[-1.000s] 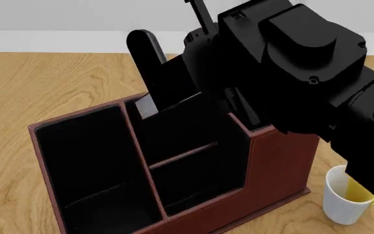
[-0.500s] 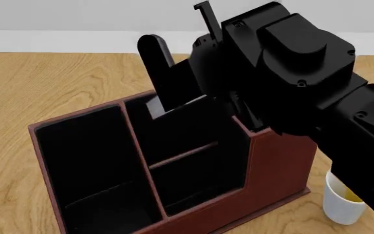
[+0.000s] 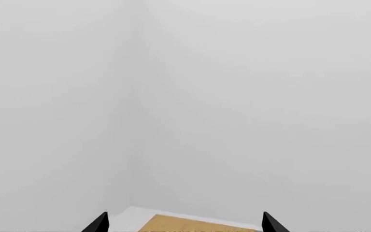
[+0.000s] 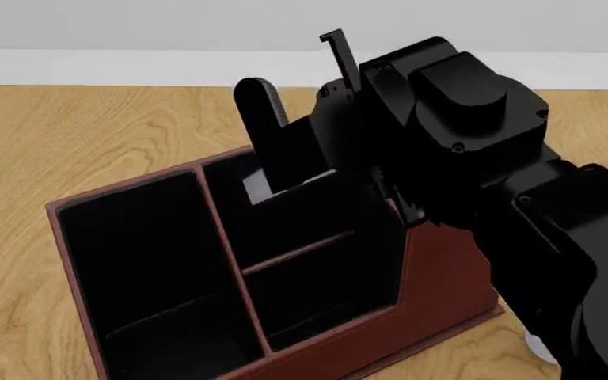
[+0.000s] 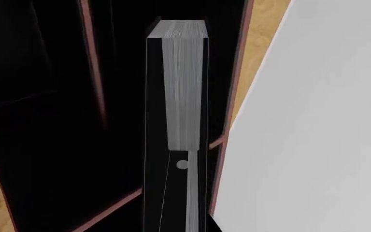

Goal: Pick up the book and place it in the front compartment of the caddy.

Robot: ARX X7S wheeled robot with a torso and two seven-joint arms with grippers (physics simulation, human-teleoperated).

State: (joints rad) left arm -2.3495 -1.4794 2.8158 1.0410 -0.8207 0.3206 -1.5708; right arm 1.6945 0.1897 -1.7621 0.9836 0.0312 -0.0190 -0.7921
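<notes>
Black-covered book point(image 5: 184, 87) clamped in right gripper point(image 4: 294, 142), over caddy point(image 4: 446, 277) rear cell; lower straight down, keep upright. Left gripper point(image 3: 184, 223) spread, empty.

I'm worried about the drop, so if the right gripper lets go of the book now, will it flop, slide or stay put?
The book looks thick and stiff, so it probably won't flop. It hangs upright in the right gripper over the caddy, so it would likely drop straight in. The narrow walls beside it should limit tipping, though it may lean.
</notes>
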